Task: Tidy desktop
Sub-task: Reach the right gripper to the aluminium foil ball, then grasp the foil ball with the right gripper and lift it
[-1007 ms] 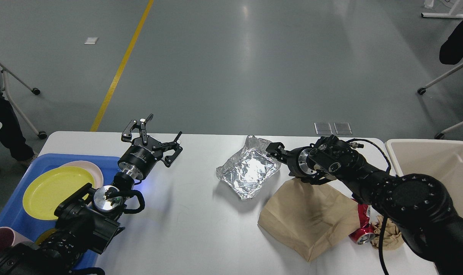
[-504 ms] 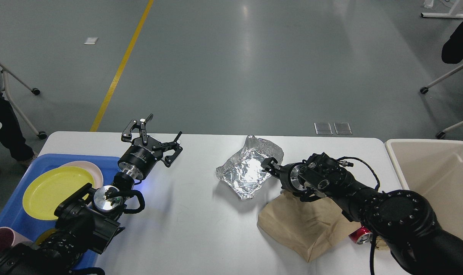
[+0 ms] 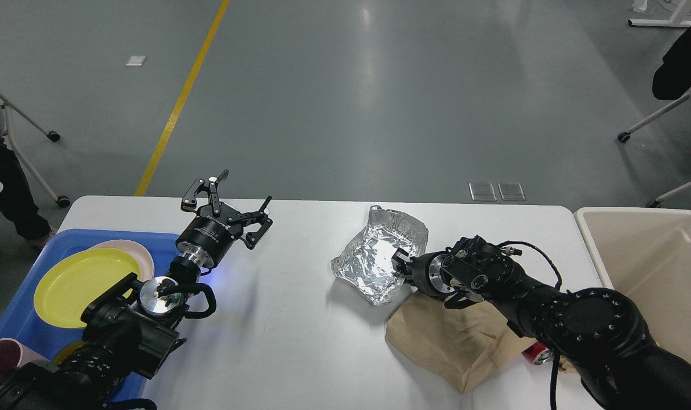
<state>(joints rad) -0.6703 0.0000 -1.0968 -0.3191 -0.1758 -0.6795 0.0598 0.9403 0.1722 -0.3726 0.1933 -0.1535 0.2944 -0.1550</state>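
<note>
The white desktop (image 3: 282, 330) spans the head view. On it, right of centre, lies a crumpled sheet of silver foil (image 3: 373, 259). My right gripper (image 3: 400, 263) presses into the foil's right edge, its dark fingers seen end-on and half buried in the foil, so I cannot make out how they stand. My left gripper (image 3: 247, 185) hovers over the back left of the desktop, open and holding nothing.
A blue tray (image 3: 20, 307) at the left holds a yellow plate (image 3: 77, 285) on a pink plate (image 3: 143, 253), plus a pink cup (image 3: 3, 356). A brown paper bag (image 3: 453, 341) and red can (image 3: 534, 354) lie under my right arm. A beige bin (image 3: 658, 262) stands at the right.
My right gripper came down and leftward from the foil's upper right corner onto its right edge. The foil shifted slightly right and changed shape. The left arm stayed still.
</note>
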